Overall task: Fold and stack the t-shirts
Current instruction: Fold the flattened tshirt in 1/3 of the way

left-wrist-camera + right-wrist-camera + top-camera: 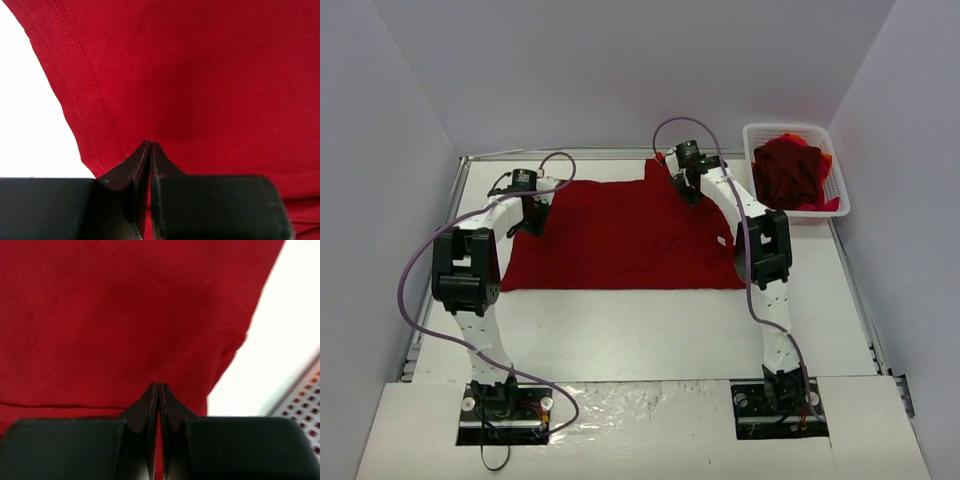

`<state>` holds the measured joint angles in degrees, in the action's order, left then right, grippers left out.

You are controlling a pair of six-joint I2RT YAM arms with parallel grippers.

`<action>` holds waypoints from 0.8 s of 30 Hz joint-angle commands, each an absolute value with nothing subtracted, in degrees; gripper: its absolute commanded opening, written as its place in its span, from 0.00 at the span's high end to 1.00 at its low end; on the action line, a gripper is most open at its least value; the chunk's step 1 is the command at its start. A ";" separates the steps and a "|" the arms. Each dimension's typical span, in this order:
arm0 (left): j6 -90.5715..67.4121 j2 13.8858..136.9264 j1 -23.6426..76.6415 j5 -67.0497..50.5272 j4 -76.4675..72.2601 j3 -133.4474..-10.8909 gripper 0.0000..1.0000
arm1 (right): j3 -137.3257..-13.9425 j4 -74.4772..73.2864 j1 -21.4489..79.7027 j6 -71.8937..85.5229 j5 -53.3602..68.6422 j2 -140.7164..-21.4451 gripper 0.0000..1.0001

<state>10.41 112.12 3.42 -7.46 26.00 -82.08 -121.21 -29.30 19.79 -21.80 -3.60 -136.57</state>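
One dark red t-shirt [620, 235] lies spread flat and wide across the far half of the counter [650, 330]. More t-shirts [790, 170], dark red and brighter red-orange, sit crumpled in the white basket [790, 127].

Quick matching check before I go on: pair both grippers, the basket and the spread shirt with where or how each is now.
1 left gripper
2 right gripper
3 basket
4 spread shirt

A far right corner, holds crumpled shirts
B flat, mid-table
C jaws shut on shirt's left edge
D jaws shut on shirt's far right part

Pairs: 1-C, 2-D, 3-A, 4-B
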 commanded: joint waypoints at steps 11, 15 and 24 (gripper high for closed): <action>10.63 113.11 3.69 -7.38 27.33 -81.47 0.98 | -113.56 -29.62 18.54 -21.27 -1.58 -137.64 1.00; 11.16 114.52 3.69 -7.30 28.56 -81.56 0.98 | -112.94 -29.62 18.54 -21.27 -1.50 -138.16 1.00; 11.78 116.89 3.60 -5.71 28.74 -78.93 0.98 | -109.26 -28.74 18.28 -21.45 -0.97 -138.17 1.00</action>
<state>10.94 114.61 3.53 -7.01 26.44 -81.41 -112.73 -27.14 18.72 -21.71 -2.22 -136.59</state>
